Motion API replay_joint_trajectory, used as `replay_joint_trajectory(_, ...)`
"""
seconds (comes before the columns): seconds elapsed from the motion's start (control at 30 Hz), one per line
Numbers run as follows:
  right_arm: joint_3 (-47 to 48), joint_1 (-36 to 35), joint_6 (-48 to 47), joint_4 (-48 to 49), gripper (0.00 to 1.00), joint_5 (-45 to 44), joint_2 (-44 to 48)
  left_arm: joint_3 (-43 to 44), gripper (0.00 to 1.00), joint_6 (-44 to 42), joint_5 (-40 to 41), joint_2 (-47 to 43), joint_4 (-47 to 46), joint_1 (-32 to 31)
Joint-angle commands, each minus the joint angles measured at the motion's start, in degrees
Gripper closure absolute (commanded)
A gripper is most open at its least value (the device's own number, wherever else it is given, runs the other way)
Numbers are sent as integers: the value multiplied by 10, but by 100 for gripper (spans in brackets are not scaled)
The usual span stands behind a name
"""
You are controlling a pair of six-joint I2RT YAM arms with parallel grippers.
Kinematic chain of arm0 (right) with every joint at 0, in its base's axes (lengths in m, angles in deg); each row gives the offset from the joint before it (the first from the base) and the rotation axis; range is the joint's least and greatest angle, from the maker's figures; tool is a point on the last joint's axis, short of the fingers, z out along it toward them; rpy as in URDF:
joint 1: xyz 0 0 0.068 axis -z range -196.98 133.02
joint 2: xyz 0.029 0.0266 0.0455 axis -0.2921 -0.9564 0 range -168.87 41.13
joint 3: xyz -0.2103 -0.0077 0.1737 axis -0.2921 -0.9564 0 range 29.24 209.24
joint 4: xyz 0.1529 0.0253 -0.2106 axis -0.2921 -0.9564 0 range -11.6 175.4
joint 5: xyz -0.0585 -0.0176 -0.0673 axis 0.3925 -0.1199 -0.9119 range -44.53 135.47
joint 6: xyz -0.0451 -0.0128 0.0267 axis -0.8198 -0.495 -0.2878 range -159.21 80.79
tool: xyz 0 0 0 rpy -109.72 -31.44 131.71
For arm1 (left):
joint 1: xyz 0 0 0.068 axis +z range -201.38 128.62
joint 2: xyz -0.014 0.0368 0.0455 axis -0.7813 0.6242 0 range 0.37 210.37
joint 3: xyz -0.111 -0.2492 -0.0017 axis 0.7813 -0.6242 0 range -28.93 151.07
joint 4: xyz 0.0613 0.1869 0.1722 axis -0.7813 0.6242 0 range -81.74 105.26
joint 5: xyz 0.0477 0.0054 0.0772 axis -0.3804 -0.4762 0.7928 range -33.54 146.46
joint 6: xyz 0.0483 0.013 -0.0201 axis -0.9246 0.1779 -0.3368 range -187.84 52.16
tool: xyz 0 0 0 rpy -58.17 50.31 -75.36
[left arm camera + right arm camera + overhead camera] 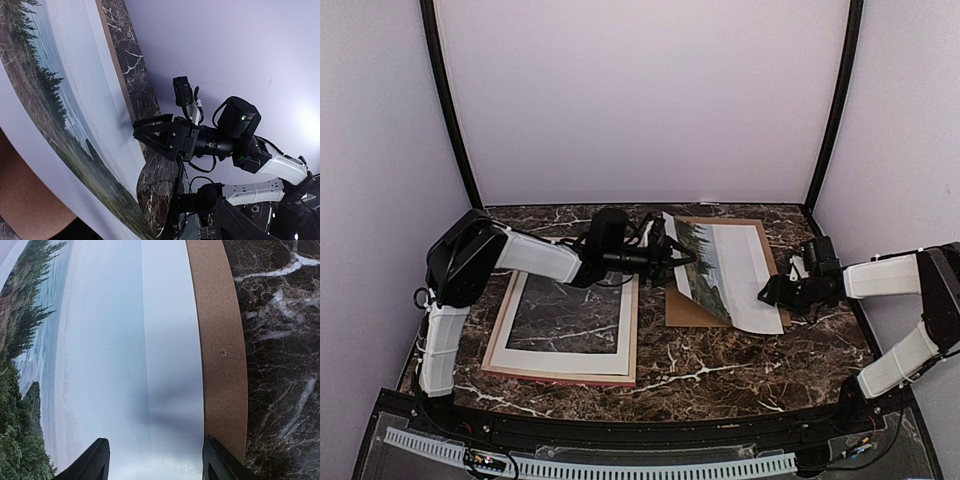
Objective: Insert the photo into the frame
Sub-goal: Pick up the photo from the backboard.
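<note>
The photo [720, 268], trees and pale sky with a white border, lies partly on the brown backing board [682, 308]. Its left edge is lifted and the sheet curves. My left gripper [668, 258] is closing on that raised left edge. My right gripper [775, 293] is open, low over the photo's right white border. In the right wrist view its fingers [97, 460] straddle the border [170, 365], beside the board strip [220, 340]. The left wrist view shows the curved photo [60, 115] and the right gripper [160, 137] beyond it. The pink frame [634, 330] lies flat at the left.
A white mat [525, 352] with a cut-out window sits inside the frame, dark marble showing through it. The marble table [720, 370] is ringed by pale walls and two black corner posts [450, 110]. The backing board has a small rivet [223, 353].
</note>
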Motion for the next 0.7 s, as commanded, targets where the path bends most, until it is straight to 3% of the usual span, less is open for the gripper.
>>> replay_joint_trajectory(0.0,-24,-3,10,-38,35,19,-15,30,27,-29,11,4,79,3)
replay_joint_trajectory(0.23,-27,-5,10,-34,36,24,-12,55,49,-32,12,25,123,3)
replay_joint_trajectory(0.37,-27,-6,8,-36,36,25,-4,65,69,-34,4,33,130,3)
replay_joint_trajectory(0.67,-4,-5,-10,-80,34,10,31,80,93,-101,13,7,212,3)
